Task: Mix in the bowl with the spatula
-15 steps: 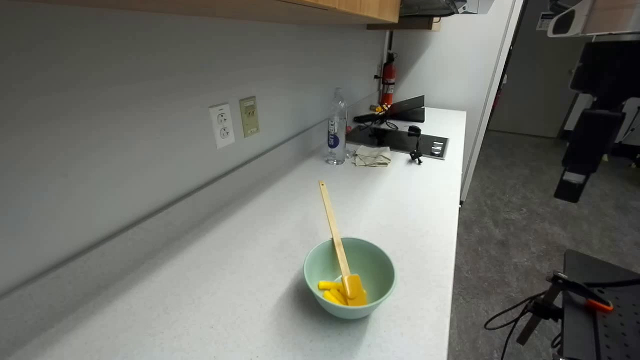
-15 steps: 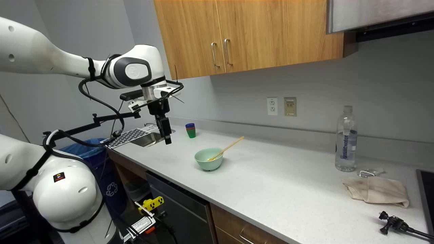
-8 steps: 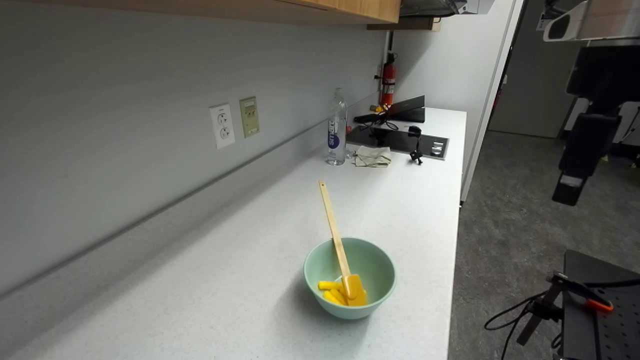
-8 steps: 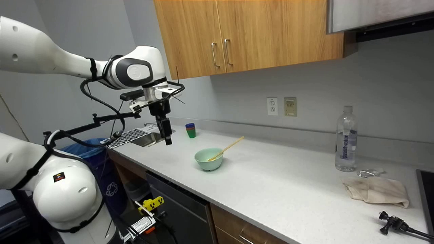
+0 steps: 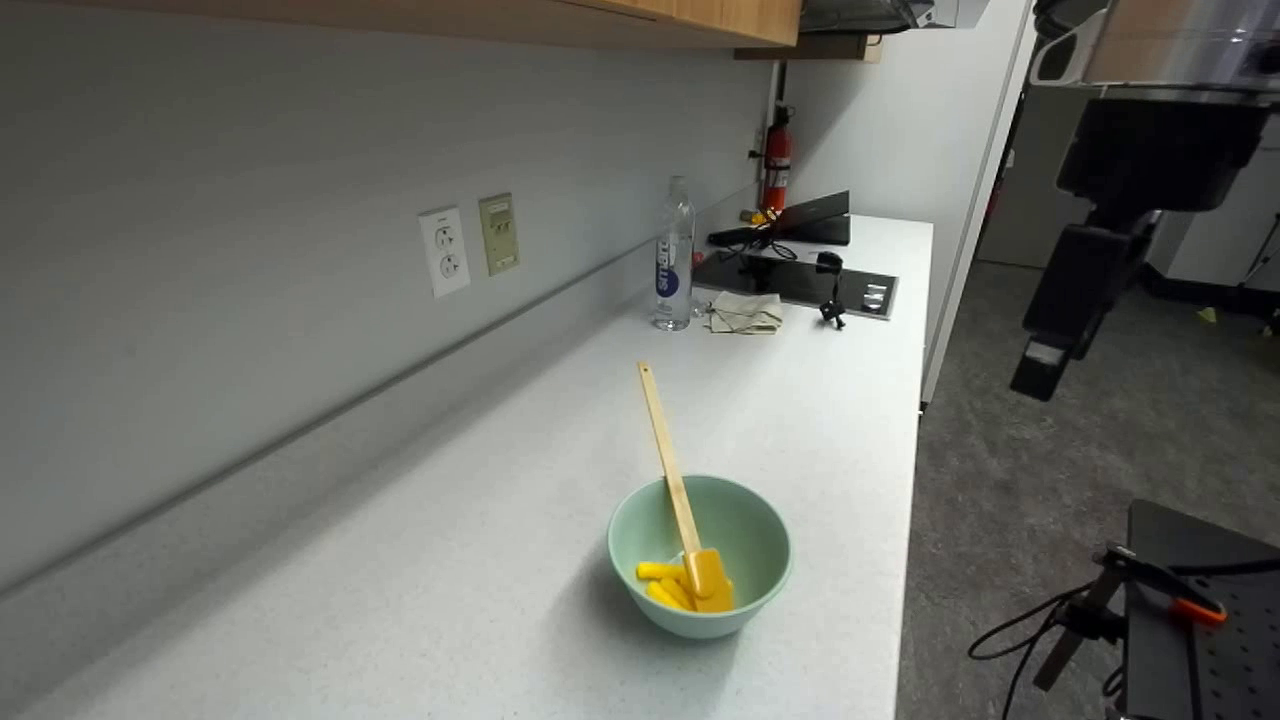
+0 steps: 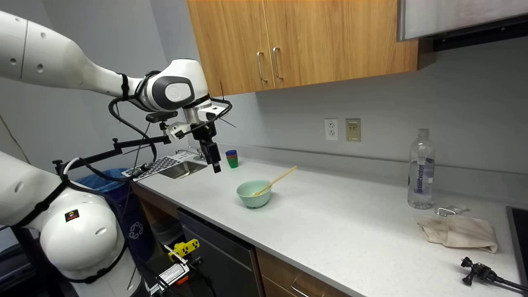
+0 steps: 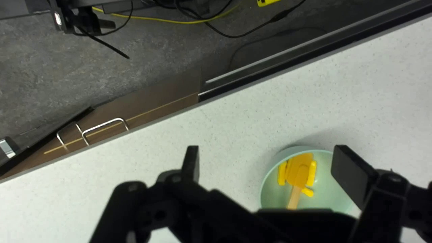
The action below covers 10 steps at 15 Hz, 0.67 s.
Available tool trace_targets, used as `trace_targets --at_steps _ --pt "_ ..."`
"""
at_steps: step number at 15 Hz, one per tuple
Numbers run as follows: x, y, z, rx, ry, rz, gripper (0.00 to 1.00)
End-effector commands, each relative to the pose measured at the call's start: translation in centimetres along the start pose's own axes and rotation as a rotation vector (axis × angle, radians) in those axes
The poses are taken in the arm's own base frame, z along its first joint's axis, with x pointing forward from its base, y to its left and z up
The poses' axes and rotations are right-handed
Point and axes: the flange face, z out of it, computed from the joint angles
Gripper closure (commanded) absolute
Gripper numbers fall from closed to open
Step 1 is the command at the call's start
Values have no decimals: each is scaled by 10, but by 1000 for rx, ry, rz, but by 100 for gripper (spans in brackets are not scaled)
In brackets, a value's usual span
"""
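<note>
The pale mint-green bowl [image 5: 765, 545] stands upright on the counter with several yellow pieces [image 5: 660, 572] in it. It also shows in an exterior view [image 6: 252, 200] and partly in the wrist view [image 7: 324, 189]. The spatula [image 5: 662, 430] rests in it, its yellow blade down among the pieces and its wooden handle leaning over the rim toward the wall. In the wrist view the spatula's blade [image 7: 298, 168] shows, but most of the handle is hidden behind the gripper. My gripper [image 7: 266, 148] is open and empty, fingers wide apart, well above the counter and apart from bowl and spatula.
A water bottle [image 6: 420, 173], a folded cloth [image 6: 458, 232] and a black clamp mount [image 6: 480, 272] lie farther along the counter. Stacked cups [image 6: 232, 159] stand near the sink [image 6: 181, 169]. A wooden cabinet [image 6: 305, 45] hangs above. The wall [image 5: 250, 250] runs along the back.
The arm has moved in over the counter: the gripper shifts left in an exterior view and right, toward the bowl, in both steps of the opposite exterior view. Bowl and spatula have not moved.
</note>
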Motion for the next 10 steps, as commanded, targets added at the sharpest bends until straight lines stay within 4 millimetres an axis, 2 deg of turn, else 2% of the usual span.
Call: trace_targets --at_steps 1,7,8,10 --pt "29 -21 1 28 38 -12 0" --pt "63 -48 1 34 55 -37 0" --pt "49 -38 5 39 49 -33 0" --pt "52 -39 8 38 41 -34 0"
